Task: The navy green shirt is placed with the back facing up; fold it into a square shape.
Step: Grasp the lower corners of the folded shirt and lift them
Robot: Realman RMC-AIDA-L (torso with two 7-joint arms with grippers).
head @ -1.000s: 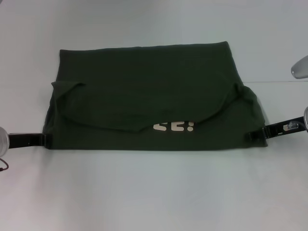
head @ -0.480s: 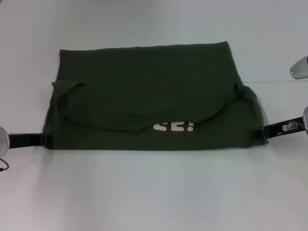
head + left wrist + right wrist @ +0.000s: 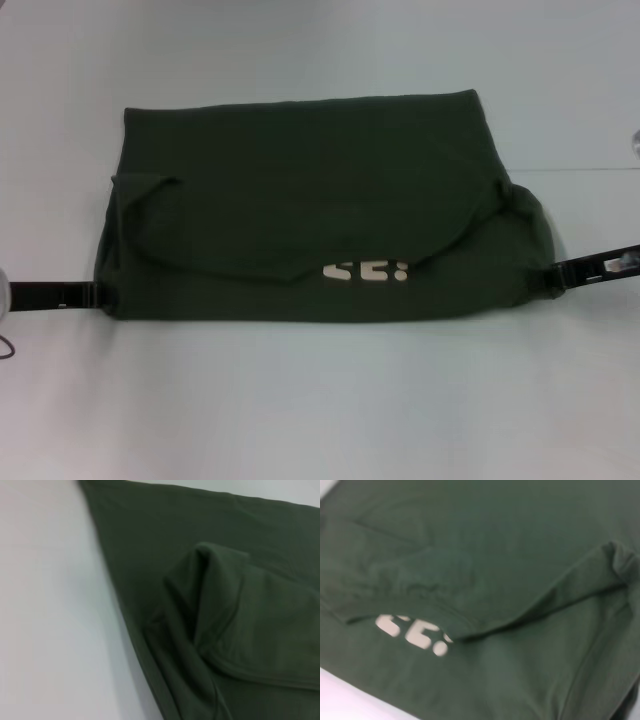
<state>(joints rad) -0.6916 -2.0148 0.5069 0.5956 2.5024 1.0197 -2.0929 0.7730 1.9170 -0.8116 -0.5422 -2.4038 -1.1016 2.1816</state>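
Dark olive fabric, soft and matte: the navy green shirt (image 3: 300, 215) lies folded on the white bench (image 3: 320, 400), centre of the head view, reaching from about 9 o'clock to 3 o'clock. Its far layer is a flat band with a straight top edge. A nearer flap curves over the layer beneath, dipping toward 6 o'clock. Just under that curved edge, part of a white print (image 3: 366, 271) shows, letters cut off by the flap. In the right wrist view the same print (image 3: 415, 632) peeks from under the fold edge, with a strip of bare bench at one corner.

Left hand (image 3: 88, 295) sits at 9 o'clock, low on the bench, its black tip touching the shirt's near left corner. It is clenched on the cloth. Right hand (image 3: 560, 276) sits at 3 o'clock, black tip meeting the bunched right edge of the shirt; it is also clenched on the cloth.

The shirt's right side bulges in a rounded lump by that hand. On the left side a small folded sleeve corner (image 3: 140, 185) sticks up. The left wrist view shows the shirt's edge (image 3: 125, 610) running diagonally across the bench, with a raised crumpled fold (image 3: 210, 580) beside it.
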